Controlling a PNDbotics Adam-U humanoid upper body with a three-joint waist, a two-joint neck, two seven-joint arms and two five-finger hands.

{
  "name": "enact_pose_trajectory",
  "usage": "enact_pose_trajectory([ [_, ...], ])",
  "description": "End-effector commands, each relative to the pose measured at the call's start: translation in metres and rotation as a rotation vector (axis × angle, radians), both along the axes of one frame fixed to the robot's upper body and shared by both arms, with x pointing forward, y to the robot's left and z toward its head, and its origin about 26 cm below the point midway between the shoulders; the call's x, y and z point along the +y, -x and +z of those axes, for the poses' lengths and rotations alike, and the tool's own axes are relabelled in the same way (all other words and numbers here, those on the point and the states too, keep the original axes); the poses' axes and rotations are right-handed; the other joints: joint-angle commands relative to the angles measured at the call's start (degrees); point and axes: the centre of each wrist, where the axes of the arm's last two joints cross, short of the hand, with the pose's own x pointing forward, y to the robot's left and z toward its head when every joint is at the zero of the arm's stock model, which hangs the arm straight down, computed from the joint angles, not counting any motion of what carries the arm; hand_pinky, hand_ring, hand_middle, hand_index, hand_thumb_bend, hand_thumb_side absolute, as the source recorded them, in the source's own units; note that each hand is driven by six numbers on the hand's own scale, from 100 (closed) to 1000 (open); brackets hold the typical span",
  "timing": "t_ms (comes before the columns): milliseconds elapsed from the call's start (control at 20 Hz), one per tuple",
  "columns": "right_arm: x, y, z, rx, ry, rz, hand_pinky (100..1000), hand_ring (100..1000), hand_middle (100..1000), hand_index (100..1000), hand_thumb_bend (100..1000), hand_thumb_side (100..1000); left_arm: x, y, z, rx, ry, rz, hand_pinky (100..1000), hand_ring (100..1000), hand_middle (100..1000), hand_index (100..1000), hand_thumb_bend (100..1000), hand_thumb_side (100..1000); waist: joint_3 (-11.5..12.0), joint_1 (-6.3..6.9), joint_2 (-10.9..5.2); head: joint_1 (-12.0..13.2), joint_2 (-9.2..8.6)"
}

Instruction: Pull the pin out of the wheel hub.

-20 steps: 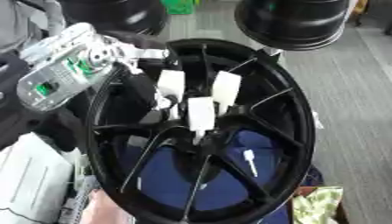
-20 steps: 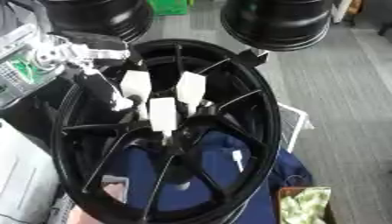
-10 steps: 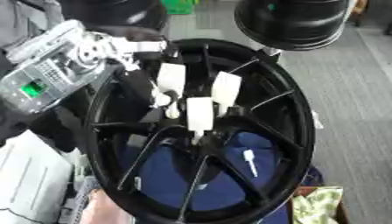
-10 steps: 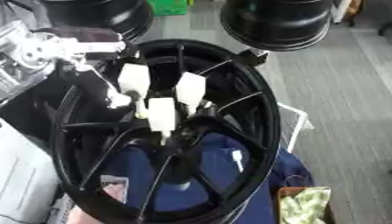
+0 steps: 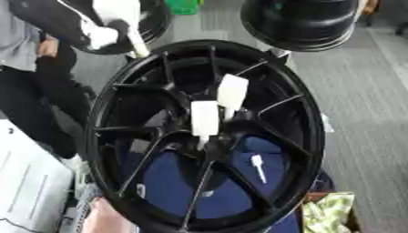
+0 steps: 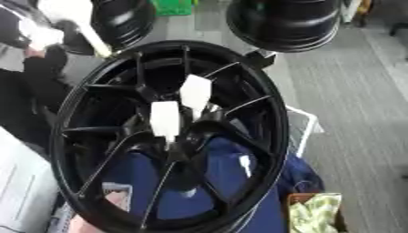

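Left eye view: left hand (image 5: 108, 25) raised, blurred, apparently holding pin (image 5: 140, 44).

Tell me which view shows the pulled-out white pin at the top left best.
The left eye view: the white pin shows its full shaft against the black rim behind it, with the white blurred hand above. The right eye view shows it blurrier, near the frame's edge.

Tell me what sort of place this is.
Probably a workshop or lab floor: a large black spoked wheel rim lies flat, two more black rims sit behind it, and grey carpet-like flooring surrounds them.
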Motion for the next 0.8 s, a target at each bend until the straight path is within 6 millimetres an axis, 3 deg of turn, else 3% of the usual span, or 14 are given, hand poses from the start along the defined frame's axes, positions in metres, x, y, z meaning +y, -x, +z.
enact_pose_trajectory([
  [50, -0.005, 0.007, 0.012, -0.042, 0.027, -0.021, 893, 738, 775, 833, 100, 524, 0.029, 0.018, 0.017, -0.096, 0.014, 0.091, 562, 524, 464, 532, 100, 100, 0.10, 0.45, -0.55, -0.51, -0.10],
  [400, -0.009, 0.006, 0.011, -0.045, 0.019, -0.039, 893, 737, 774, 833, 100, 524, 0.092, 0.017, -0.008, -0.096, 0.092, 0.347, 555, 522, 463, 536, 100, 100, 0.33, 0.39, 0.06, -1.28, -0.64],
  [800, -0.013, 0.006, 0.011, -0.053, 0.008, -0.054, 893, 737, 773, 832, 100, 524, 0.149, 0.005, -0.042, -0.069, 0.179, 0.565, 553, 527, 471, 550, 100, 100, 0.68, 0.19, 0.16, -1.85, -1.05],
])
